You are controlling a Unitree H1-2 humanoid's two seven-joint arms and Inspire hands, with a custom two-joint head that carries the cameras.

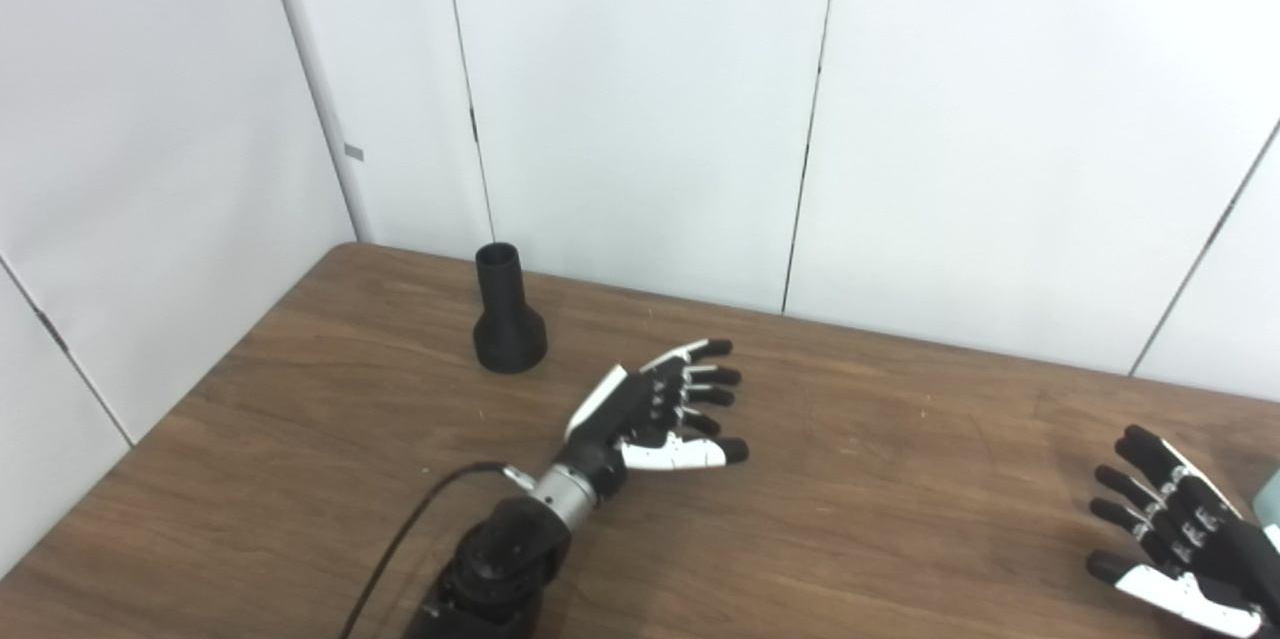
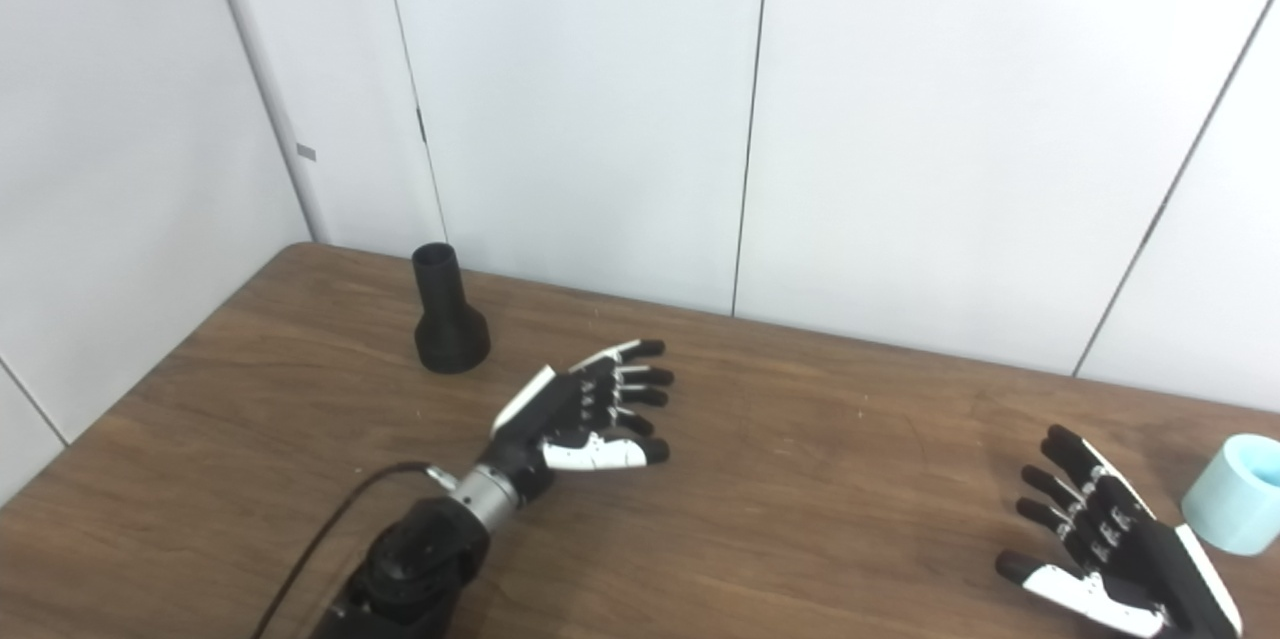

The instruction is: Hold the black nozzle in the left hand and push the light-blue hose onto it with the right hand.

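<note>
Right eye view: black nozzle (image 2: pixel 450 318) upright, beyond open left hand (image 2: pixel 590 414).

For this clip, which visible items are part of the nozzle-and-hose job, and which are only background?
Part of the job:
black nozzle, upright near the table's far left corner, untouched
light-blue hose, at the right edge beside the right hand
left hand, open, empty
right hand, open, empty

Just there:
wooden table
white wall panels
black cable along the left arm

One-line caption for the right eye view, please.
Both hands, left and right, open above the table; black nozzle and light-blue hose untouched.
</note>
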